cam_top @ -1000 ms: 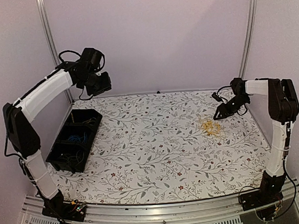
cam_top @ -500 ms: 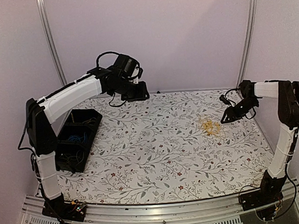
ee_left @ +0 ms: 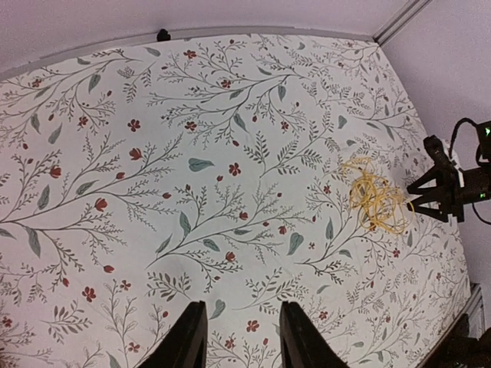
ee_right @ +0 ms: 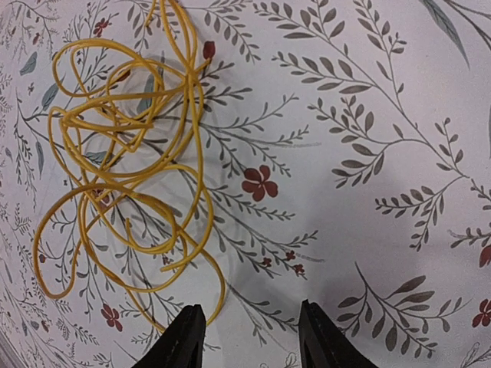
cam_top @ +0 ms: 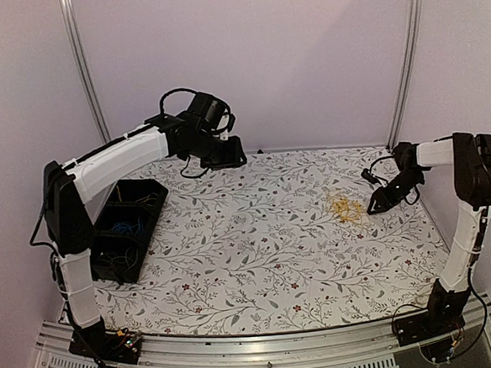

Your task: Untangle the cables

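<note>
Our right gripper (ee_right: 249, 341) hangs low, fingers parted and empty, just beside the yellow cables (ee_right: 123, 169) tangled on the right side of the table. We should pinch one outer loop, not the knot. Farther back, our left gripper (ee_left: 239, 341) hovers high, likewise parted, holding nothing.

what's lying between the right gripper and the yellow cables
Nothing: only bare flowered table cover lies between the right gripper and the yellow cables. The right wrist view shows it, with the nearest loop just ahead of the fingers.
</note>
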`<state>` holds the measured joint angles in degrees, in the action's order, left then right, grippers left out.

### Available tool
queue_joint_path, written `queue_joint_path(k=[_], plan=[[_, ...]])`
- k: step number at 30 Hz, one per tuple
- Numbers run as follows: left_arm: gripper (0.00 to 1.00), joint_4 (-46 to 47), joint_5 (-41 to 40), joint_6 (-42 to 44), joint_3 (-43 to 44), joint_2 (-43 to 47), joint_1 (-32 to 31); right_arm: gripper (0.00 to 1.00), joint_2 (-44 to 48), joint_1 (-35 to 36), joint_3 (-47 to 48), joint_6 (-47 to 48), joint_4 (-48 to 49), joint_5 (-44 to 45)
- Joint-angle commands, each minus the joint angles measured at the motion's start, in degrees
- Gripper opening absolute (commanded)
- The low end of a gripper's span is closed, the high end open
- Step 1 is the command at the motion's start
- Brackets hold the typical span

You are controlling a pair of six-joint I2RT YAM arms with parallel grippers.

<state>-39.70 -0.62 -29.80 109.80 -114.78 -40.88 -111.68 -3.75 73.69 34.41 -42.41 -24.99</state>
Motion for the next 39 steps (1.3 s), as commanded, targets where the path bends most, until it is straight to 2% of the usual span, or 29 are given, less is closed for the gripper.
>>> queue_joint_path(k=[1, 9, 13, 17, 18, 21, 22, 25, 29, 32, 39], plan=[[0.36, 0.9, 0.2, -1.3, -2.0, 2.8, -0.4, 0.46, -2.5, 0.9, 1.4, 1.9, 3.0, 1.0], [0.36, 2.6, 1.1, -2.3, -2.1, 1.8, -0.5, 0.42, -5.5, 3.1, 2.4, 1.9, 4.6, 1.0], [0.36, 4.4, 2.4, -2.6, -1.1, 0.1, -0.4, 0.29, -5.5, 3.4, 1.0, 2.4, 4.9, 1.5], [0.36, 6.9, 4.2, -3.4, 1.0, -2.5, -0.5, 0.02, -4.6, 5.7, -0.5, 3.2, 5.1, 3.6], [0.36, 7.8, 4.7, -3.5, 1.4, -3.2, -0.5, 0.0, -3.7, 5.7, -0.5, 3.0, 4.5, 3.9], [0.36, 12.0, 8.1, -3.5, 3.2, -5.5, -0.7, 0.0, 0.6, 5.7, 1.1, 2.6, 0.8, 4.1], [0.37, 12.7, 9.3, -1.5, 4.6, -6.3, -1.1, 0.0, 3.7, 5.7, 3.1, 2.7, -1.2, 3.9], [0.42, 10.5, 4.8, 8.0, 11.0, -7.9, -3.3, 0.0, 11.4, 6.8, 8.6, 4.1, -7.3, 5.3], [0.48, 20.9, 8.9, 12.7, 6.3, -3.6, -4.7, 0.0, 18.5, 8.4, 15.3, 7.4, -13.3, 3.8], [0.51, 29.2, 11.1, 15.0, 4.8, -2.8, -7.1, 0.0, 20.3, 9.1, 21.0, 8.3, -17.3, -1.6], [0.57, 38.6, 12.8, 18.1, 13.6, -10.6, -14.0, 0.0, 17.9, 9.6, 32.7, 3.9, -20.7, -16.6]])
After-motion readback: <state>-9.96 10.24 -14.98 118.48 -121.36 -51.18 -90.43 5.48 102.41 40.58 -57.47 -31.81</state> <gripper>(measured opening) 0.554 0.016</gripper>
